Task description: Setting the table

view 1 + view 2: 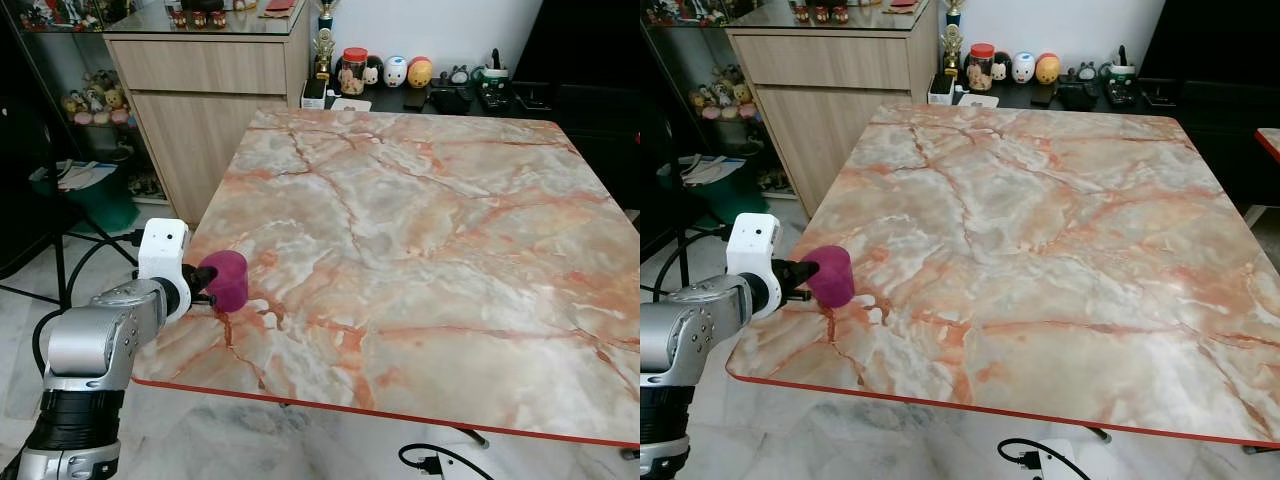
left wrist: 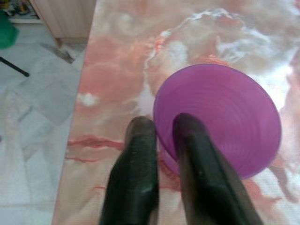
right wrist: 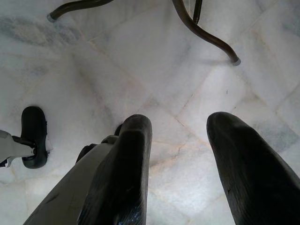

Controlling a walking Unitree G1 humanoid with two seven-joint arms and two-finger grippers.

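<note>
Nearest the lens: silver left arm, ending in the left gripper (image 1: 207,285) at the near left corner of the marbled surface (image 1: 420,230). Fingers (image 2: 136,164) drawn narrow, pinched on the rim of a purple cup (image 1: 229,281), one finger outside the wall and the other inside the mouth. Cup roughly upright, tilted a little, mouth facing up, body just past the fingertips and over the corner of the surface, close to the red edge; could not tell whether touching the marble or held just clear. Ribbed inner wall of the cup seen around the inner finger in the left wrist view.

Right gripper (image 3: 180,154) hung low beside the surface, pointed down at the pale tiled floor (image 3: 140,75), fingers (image 3: 243,164) spread wide with nothing between them. Beyond those fingertips, curved dark metal legs (image 3: 206,33); off to one side of them, a black wheel (image 3: 33,136).

Far beyond the left fingers, across the surface: wooden cabinet (image 1: 215,80), a low dark shelf against the wall carrying a red-lidded jar (image 1: 353,70) and small round figurines (image 1: 408,71). On the floor under the near edge, black cable (image 1: 440,462).
</note>
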